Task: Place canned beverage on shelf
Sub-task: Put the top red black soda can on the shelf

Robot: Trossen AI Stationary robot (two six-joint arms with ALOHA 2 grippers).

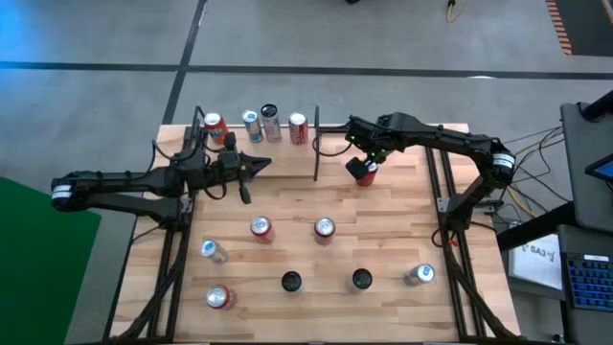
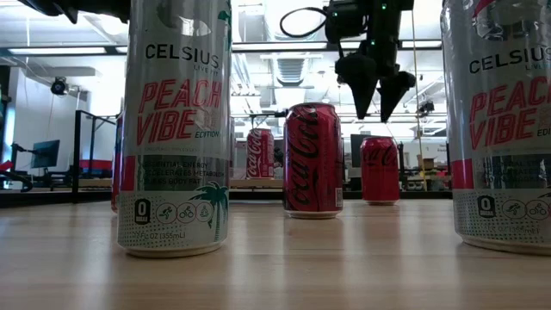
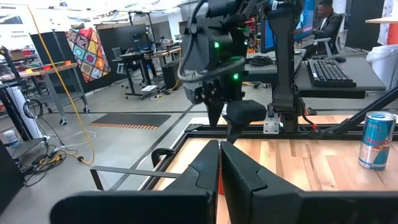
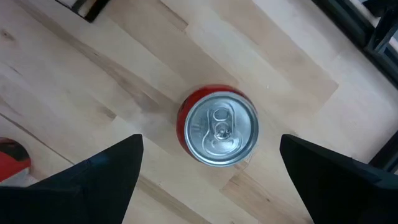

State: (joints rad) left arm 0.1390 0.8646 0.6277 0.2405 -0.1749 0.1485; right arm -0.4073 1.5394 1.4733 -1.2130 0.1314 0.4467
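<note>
Right gripper (image 4: pixel 208 171) wide open, empty, poised straight above red can (image 4: pixel 219 126), probably to straddle it.

A red can (image 4: pixel 219 129) stands upright on the light wood planks of the table (image 4: pixel 267 56), seen straight from above, its silver lid and pull tab facing the camera. The right gripper (image 4: pixel 211 171) hangs over it with its two dark fingers (image 4: pixel 102 171) spread wide, one on each side of the can and clear of it. A black metal rod (image 4: pixel 348 25) edges the board. A sliver of red, perhaps another can (image 4: pixel 11 158), shows nearby.
</note>
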